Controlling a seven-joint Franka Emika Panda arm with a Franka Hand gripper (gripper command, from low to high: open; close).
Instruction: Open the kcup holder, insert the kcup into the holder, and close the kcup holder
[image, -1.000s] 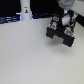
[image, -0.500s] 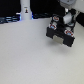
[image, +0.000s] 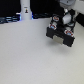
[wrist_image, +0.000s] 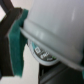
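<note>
The kcup (wrist_image: 52, 35) fills the wrist view, a whitish pod with a round printed face. One dark finger (wrist_image: 6, 47) presses its green pad against the pod's side, so the gripper is shut on it. In the exterior view my gripper (image: 61, 22) hangs at the exterior view's upper right, right over the kcup holder (image: 60, 37), a black boxy unit with pale grey patches. The pod is too small to make out in that view. I cannot tell whether a drawer is pulled out.
A tall white bottle-like thing (image: 25, 9) stands at the back on the exterior view's left, in front of a dark strip along the table's far edge. The pale tabletop (image: 30, 55) spreads toward the front and left.
</note>
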